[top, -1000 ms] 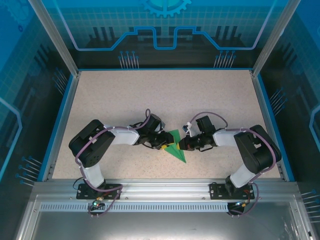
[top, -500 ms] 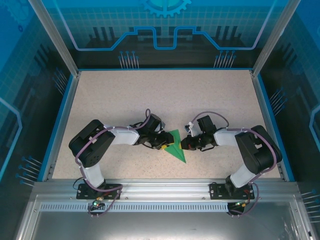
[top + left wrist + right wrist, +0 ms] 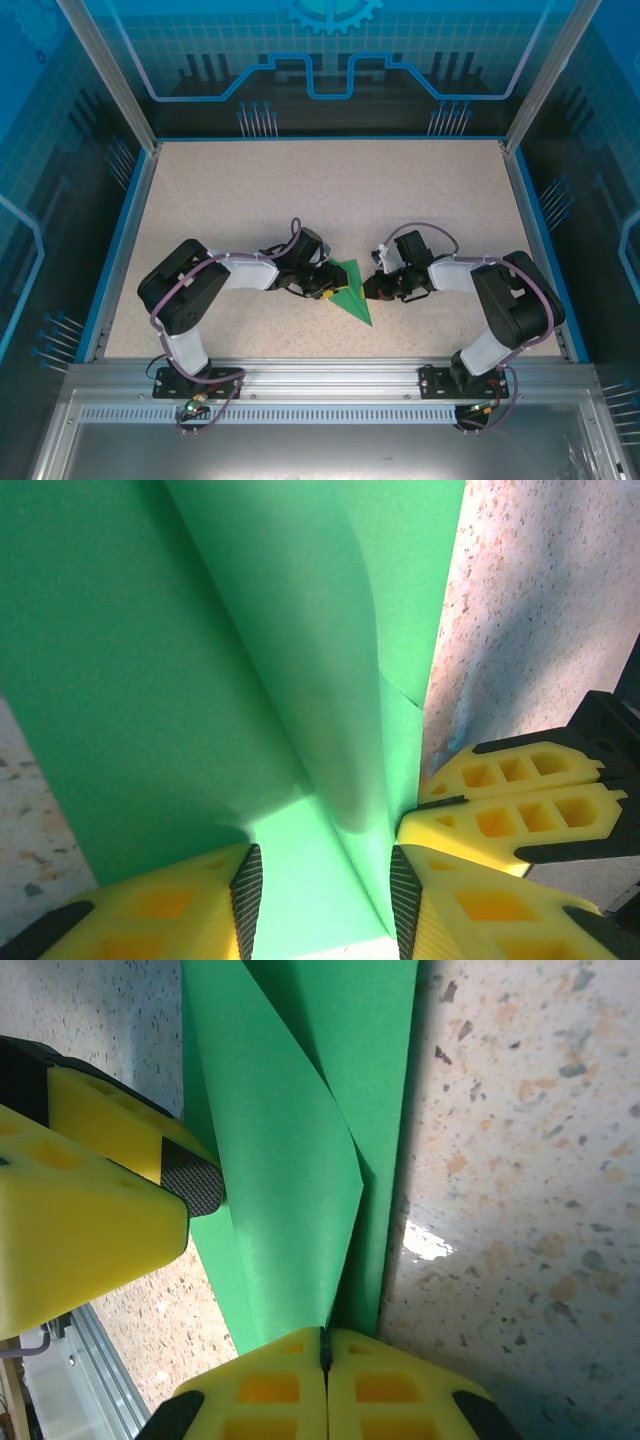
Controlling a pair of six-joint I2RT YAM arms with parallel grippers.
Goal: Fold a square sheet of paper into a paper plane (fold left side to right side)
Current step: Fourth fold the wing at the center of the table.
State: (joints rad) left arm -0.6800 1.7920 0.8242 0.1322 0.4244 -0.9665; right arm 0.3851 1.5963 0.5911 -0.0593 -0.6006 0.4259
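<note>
The green sheet of paper (image 3: 352, 297) lies at the table's middle, folded into a narrow pointed shape with its tip toward the near edge. My left gripper (image 3: 327, 289) is at its left side. In the left wrist view its jaws (image 3: 320, 900) stand apart over the paper (image 3: 180, 680), with a raised crease running between the pads. My right gripper (image 3: 369, 289) is at the paper's right edge. Its yellow fingers (image 3: 326, 1350) are shut together on the corner of a folded flap (image 3: 290, 1160). The left gripper's finger (image 3: 100, 1190) touches the sheet's other edge.
The speckled tabletop (image 3: 330, 190) is bounded by a blue rim (image 3: 128, 240) and transparent walls. Both arm bases are bolted to the metal rail (image 3: 320, 380) at the near edge. The right gripper's fingers (image 3: 520, 800) press close beside the left gripper.
The right gripper has shifted slightly to the right with the flap. The left arm and the paper's tip have hardly moved.
</note>
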